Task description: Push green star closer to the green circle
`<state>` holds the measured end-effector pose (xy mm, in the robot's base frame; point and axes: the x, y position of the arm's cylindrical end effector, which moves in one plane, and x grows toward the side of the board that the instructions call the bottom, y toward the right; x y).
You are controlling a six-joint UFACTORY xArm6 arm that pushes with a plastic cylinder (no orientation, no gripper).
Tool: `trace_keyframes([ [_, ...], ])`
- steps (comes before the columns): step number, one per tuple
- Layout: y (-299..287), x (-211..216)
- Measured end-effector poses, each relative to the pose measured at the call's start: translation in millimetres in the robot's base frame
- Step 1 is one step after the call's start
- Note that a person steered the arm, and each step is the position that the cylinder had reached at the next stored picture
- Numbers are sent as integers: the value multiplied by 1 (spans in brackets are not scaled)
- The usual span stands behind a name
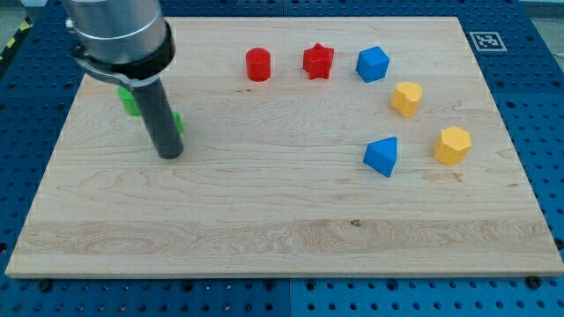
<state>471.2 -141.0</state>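
My arm enters from the view's top left corner as a broad grey cylinder with a dark band around its lower rim. From it a straight dark rod runs down, leaning slightly toward the view's right. My tip (170, 155) rests on the worktop in its left part, about halfway between the top edge and the bottom edge and well in from the left edge.

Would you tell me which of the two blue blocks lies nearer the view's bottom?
The blue block beside the lower yellow block; the other blue block sits by the red star.
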Motion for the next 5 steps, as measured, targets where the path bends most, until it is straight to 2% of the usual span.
trace_keyframes([
  [2,19,-3],
  [5,8,-27],
])
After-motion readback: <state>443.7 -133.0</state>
